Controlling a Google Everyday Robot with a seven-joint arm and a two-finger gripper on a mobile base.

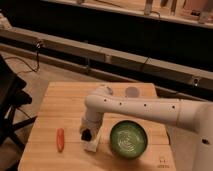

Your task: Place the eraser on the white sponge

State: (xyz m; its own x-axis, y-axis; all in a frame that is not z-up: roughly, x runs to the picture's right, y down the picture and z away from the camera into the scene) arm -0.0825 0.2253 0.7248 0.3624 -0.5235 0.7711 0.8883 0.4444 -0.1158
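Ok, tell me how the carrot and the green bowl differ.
The carrot is orange, long and thin; the green bowl is round and far wider. The carrot lies flat, while the bowl sits open side up. The carrot is picture-left of the end effector, the bowl picture-right. Both rest on the wooden table.

Warm, dim light falls from above onto the worktop (57,102), which glows orange-tan while the background behind it sinks into near black. The white arm (140,107) catches the most light and casts a soft shadow beneath itself. The pincer (87,134) hangs in that shade, just above the white sponge (92,146). Faint glints streak the green bowl (128,139).
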